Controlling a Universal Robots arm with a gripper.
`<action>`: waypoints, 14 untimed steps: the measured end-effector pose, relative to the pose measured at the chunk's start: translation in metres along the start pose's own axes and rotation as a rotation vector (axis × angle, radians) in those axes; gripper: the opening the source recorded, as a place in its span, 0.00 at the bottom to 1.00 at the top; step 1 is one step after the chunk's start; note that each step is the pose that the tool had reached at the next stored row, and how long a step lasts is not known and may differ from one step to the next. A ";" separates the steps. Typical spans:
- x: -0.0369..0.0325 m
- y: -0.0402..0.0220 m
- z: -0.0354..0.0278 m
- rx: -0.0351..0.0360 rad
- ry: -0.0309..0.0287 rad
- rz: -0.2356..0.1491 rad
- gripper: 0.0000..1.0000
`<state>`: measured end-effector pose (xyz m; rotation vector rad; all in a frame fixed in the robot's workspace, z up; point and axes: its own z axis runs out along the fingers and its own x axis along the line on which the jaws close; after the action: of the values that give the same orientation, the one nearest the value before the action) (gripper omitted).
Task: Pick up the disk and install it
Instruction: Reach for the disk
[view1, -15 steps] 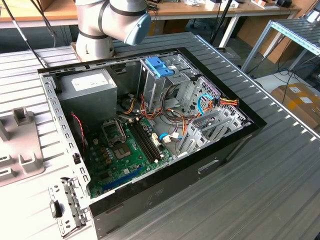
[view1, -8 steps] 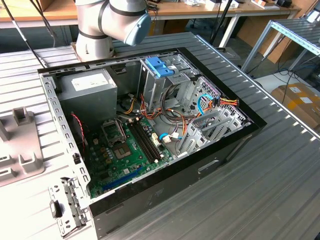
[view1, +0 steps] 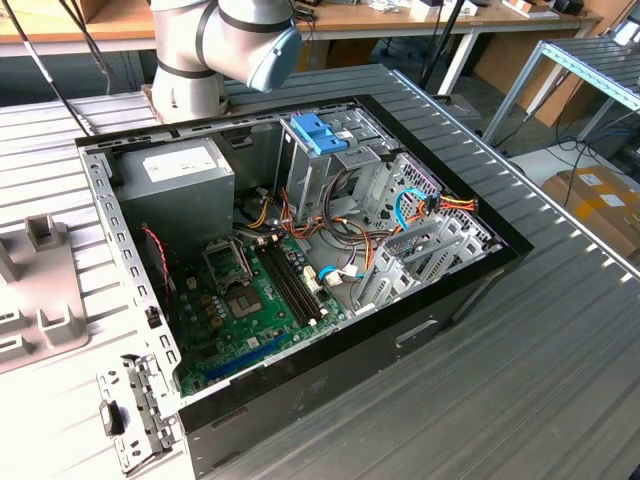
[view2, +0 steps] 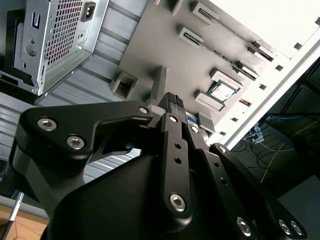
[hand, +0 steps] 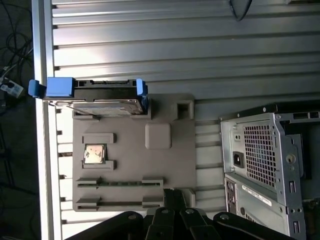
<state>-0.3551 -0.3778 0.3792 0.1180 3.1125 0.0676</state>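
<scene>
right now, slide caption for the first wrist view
Disk in blue rails lies on the grey tray beside the computer case, claw apart from it

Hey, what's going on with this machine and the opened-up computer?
A robot arm is set to fit a disk into the open computer case. Right now the disk sits in a grey parts tray beside the case. The robot's hand hangs over the tray's opposite end, not touching the disk.

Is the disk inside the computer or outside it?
Outside. In the first wrist view the disk sits on the grey holder tray on the table, apart from the computer case.
</scene>
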 end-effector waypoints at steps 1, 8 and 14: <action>0.0004 0.0003 0.0001 0.0000 0.0001 0.000 0.11; 0.0033 0.0028 0.0014 0.0000 0.0001 0.000 0.11; 0.0051 0.0042 0.0023 0.0000 0.0000 0.000 0.11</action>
<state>-0.3598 -0.3732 0.3770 0.1180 3.1125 0.0676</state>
